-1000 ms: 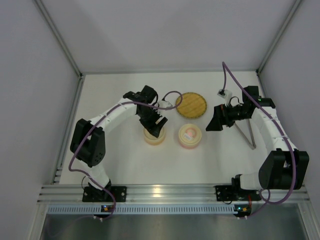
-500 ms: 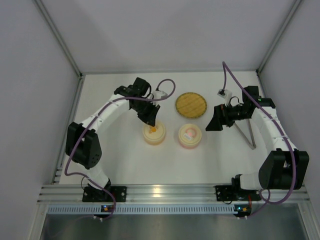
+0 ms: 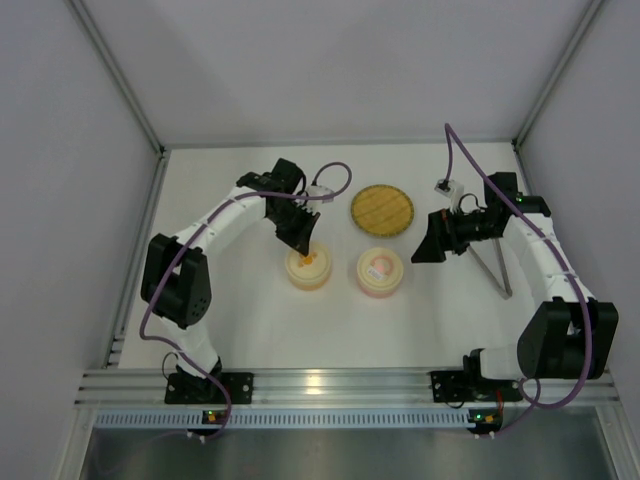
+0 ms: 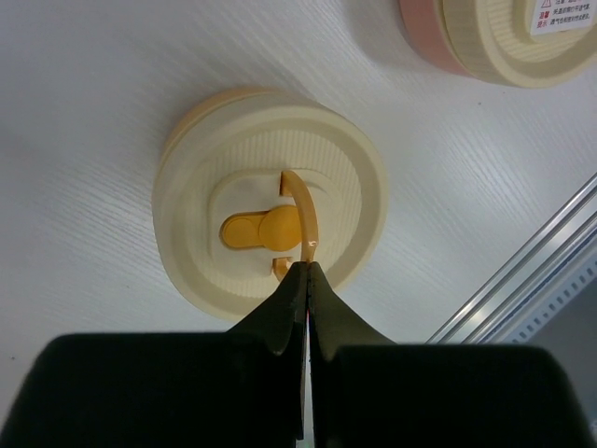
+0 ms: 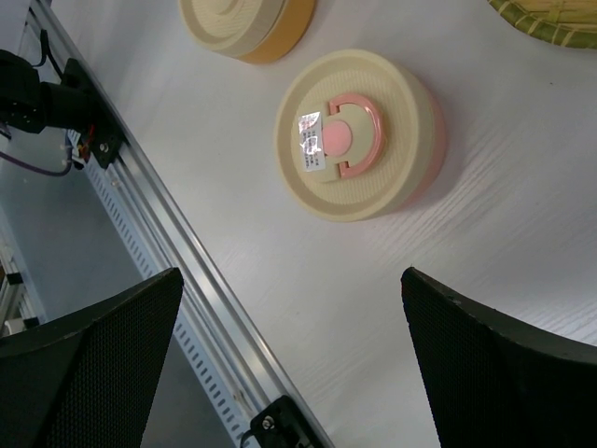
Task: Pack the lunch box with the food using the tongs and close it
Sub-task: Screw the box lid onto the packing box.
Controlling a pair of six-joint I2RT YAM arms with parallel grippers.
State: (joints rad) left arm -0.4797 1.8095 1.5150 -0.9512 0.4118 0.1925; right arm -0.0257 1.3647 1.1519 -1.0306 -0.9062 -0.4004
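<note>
The right arm (image 3: 532,238) partly hides the tongs (image 3: 502,283); the woven plate (image 5: 546,17) runs off the edge.

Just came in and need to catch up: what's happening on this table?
The left hand is pinched shut on the orange loop handle of one cream lid. The right hand hangs open near the pink-handled container, holding nothing. The tongs lie untouched on the table at right.

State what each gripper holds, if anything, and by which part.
The left gripper pinches the raised orange handle of the cream lid. The right gripper, open, holds nothing.
</note>
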